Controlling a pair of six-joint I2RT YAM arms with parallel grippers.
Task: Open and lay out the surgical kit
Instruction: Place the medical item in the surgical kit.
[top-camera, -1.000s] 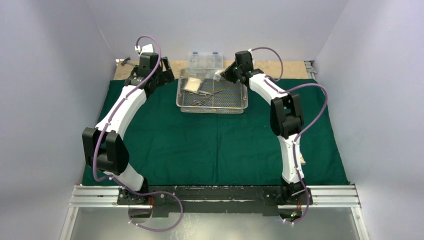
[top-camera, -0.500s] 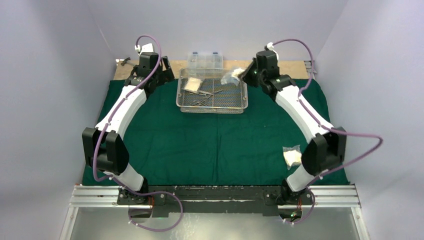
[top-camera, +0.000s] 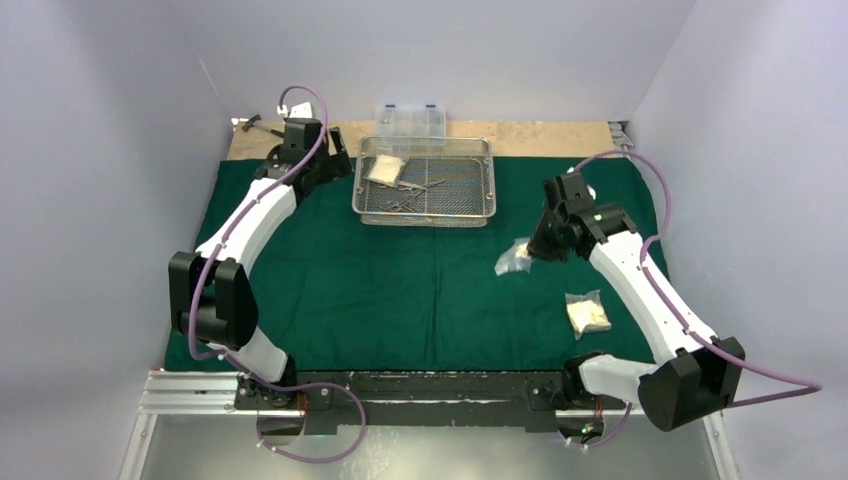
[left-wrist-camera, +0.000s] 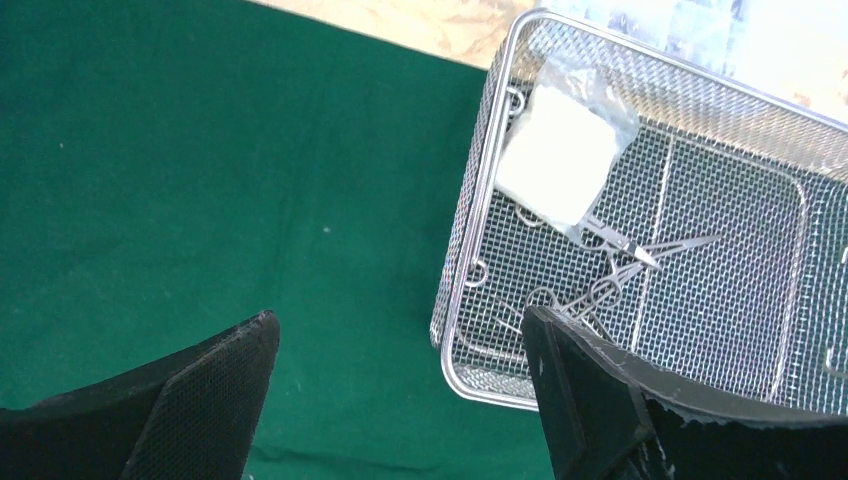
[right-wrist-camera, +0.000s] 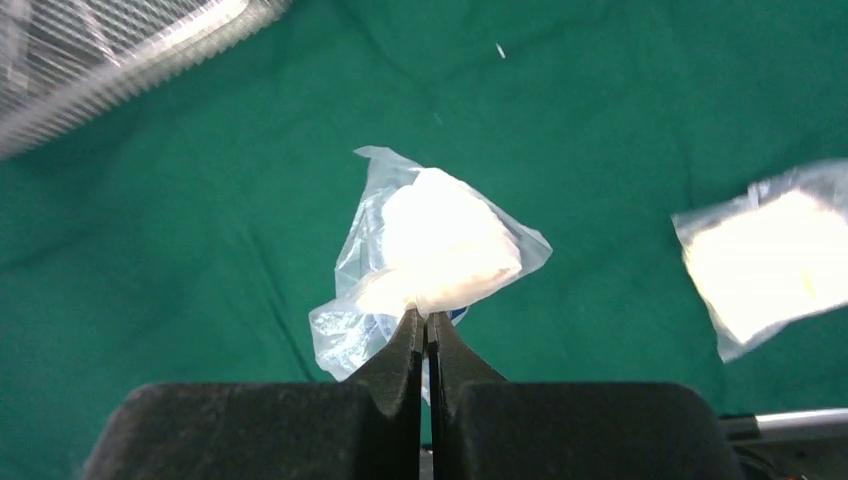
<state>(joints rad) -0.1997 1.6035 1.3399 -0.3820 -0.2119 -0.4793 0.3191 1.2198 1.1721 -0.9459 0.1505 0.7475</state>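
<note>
Pinching gauze packet, right pincer overhangs open cloth.

Plain pale lilac walls close in on three sides, evenly lit. A strip of the desk, light wood, shows below the far wall. An aluminium rail runs along its near edge.

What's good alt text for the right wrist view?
Two black fingers pinch a clear gauze packet over the green cloth. A second packet lies on the cloth at right, and the tray rim shows at top left.
</note>
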